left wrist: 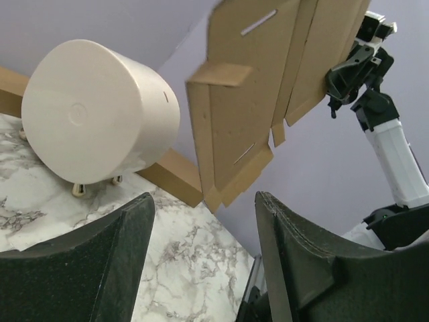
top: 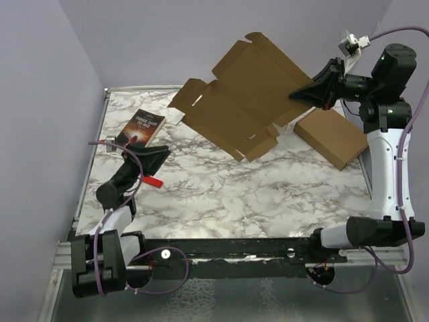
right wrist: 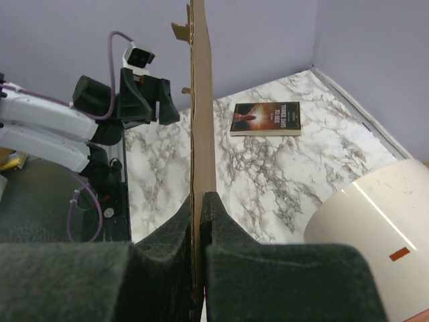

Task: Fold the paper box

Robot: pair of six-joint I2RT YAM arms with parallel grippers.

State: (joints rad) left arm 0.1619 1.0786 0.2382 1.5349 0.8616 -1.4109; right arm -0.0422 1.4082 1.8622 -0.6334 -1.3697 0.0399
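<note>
The paper box (top: 248,94) is a flat brown die-cut sheet with flaps and slots, held tilted in the air above the back of the table. My right gripper (top: 305,90) is shut on its right edge. In the right wrist view the sheet (right wrist: 201,100) is edge-on between the closed fingers of the right gripper (right wrist: 200,198). My left gripper (top: 151,157) is open and empty, well above the table's left side, apart from the sheet. In the left wrist view the sheet (left wrist: 248,100) hangs well beyond the open left gripper (left wrist: 202,198).
A book (top: 141,127) lies at the back left and shows in the right wrist view (right wrist: 265,119). A thicker brown cardboard box (top: 332,137) lies at the back right. A white cylinder (left wrist: 100,114) stands beside it, hidden in the top view. A small red item (top: 153,180) lies near the left arm.
</note>
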